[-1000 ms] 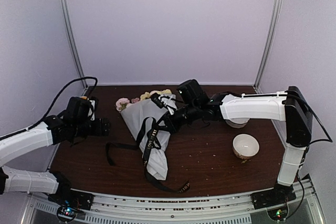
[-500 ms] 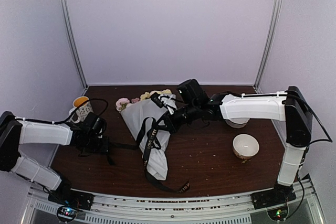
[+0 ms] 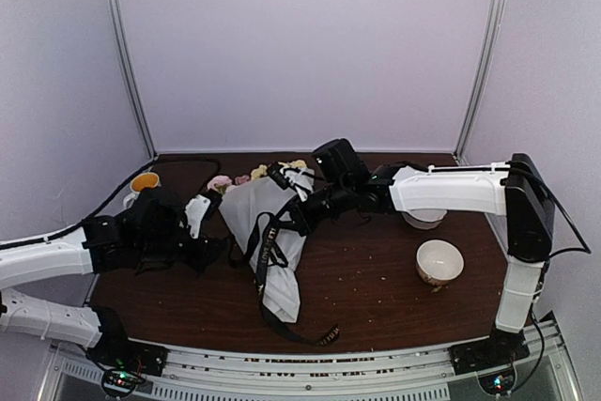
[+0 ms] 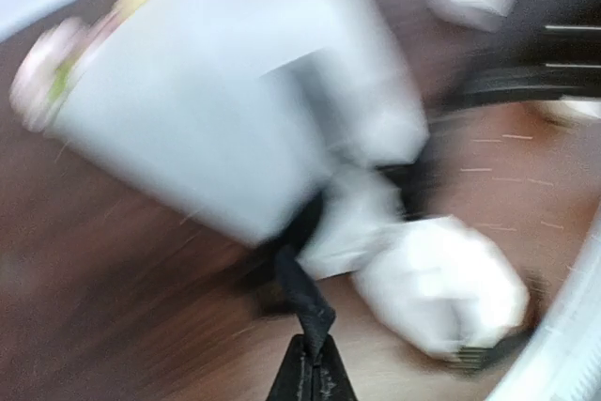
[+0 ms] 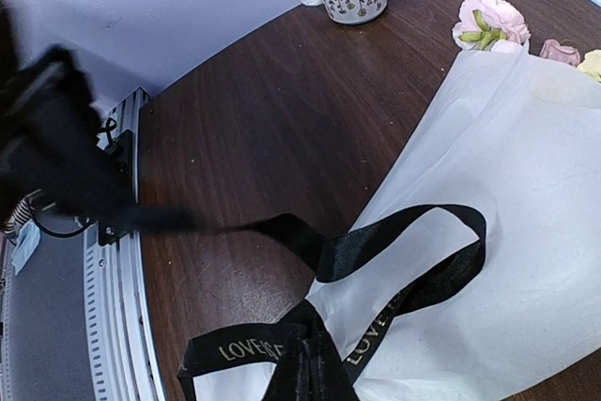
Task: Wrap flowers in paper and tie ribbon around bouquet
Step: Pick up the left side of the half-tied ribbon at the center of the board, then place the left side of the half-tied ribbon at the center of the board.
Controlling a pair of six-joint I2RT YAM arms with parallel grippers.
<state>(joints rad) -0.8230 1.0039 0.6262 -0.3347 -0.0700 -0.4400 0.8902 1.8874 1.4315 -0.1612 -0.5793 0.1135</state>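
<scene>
The bouquet (image 3: 285, 290) lies flat mid-tabletop (image 3: 376, 279), wide end w/ flowers (image 3: 255, 174) toward 11 o'clock, narrow tip toward 6. The ribbon (image 3: 266, 253) loops across it approx midway; a loose tail trails past the tip toward 5 o'clock. L pincer (image 4: 310, 377) sits at the bouquet's 9 o'clock, clenched on one ribbon strand that runs slack btwn it & the bouquet; its wrist view is blurred. R pincer (image 5: 305, 375) is at the bouquet's 2 o'clock edge, clenched on the ribbon by the "LOVE" lettering. A mug (image 3: 143, 183) stands at 10 o'clock, a bowl (image 3: 439, 260) at 3.
</scene>
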